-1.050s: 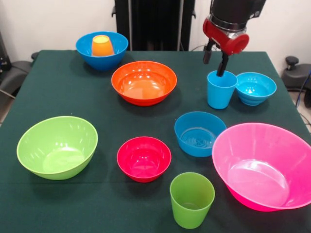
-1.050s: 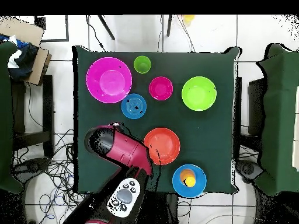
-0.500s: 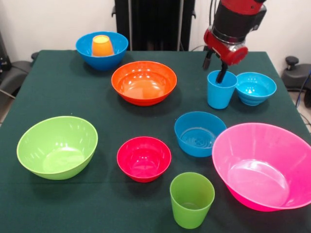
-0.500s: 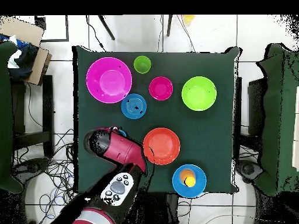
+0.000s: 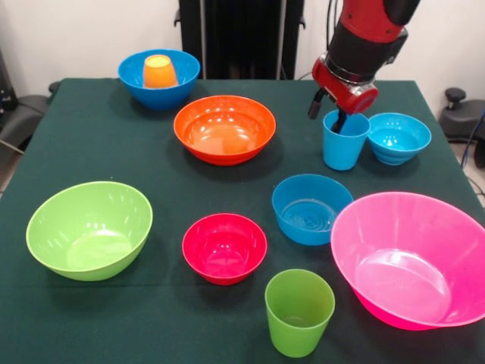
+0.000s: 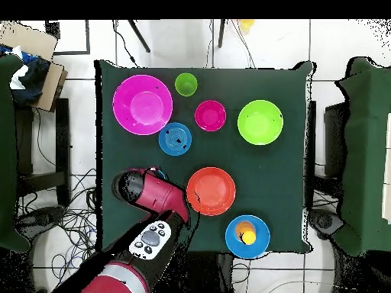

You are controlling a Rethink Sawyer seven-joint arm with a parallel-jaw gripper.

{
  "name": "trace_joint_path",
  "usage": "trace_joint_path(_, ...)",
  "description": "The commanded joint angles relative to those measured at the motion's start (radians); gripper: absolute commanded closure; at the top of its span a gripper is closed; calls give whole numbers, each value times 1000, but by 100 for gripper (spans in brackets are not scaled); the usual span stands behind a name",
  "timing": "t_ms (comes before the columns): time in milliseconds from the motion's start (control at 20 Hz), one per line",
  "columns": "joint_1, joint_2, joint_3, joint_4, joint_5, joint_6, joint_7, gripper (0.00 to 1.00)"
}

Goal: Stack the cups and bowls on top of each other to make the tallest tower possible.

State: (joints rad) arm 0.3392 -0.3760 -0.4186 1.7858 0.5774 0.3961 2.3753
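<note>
Straddling the rim of the upright light blue glossy plastic tumbler (image 5: pixel 345 140), the pincer (image 5: pixel 326 111) is spread, one finger inside.

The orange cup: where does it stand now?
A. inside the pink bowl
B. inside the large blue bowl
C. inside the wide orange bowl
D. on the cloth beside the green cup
B: the orange cup stands upside down inside the large blue bowl at the table's corner.

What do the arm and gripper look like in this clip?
The arm is glossy red with black bands, ending in a rounded red wrist collar. Two thin black fingers make up the gripper. In the overhead view, a grey oval panel with dark buttons sits on the arm.
</note>
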Motion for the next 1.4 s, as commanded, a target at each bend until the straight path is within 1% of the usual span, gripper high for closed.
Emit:
trace_joint_path(50, 7, 24, 67, -61, 38, -51, 216, 0)
trace_joint_path(450, 3, 11, 66, -48, 32, -46, 206, 0)
trace_joint_path(650, 3, 11, 66, -29, 26, -65, 201, 0)
trace_joint_path(1000, -26, -13, 70, 11, -4, -81, 153, 0)
trace_joint_path(1400, -29, -10, 73, 19, -14, -94, 146, 0)
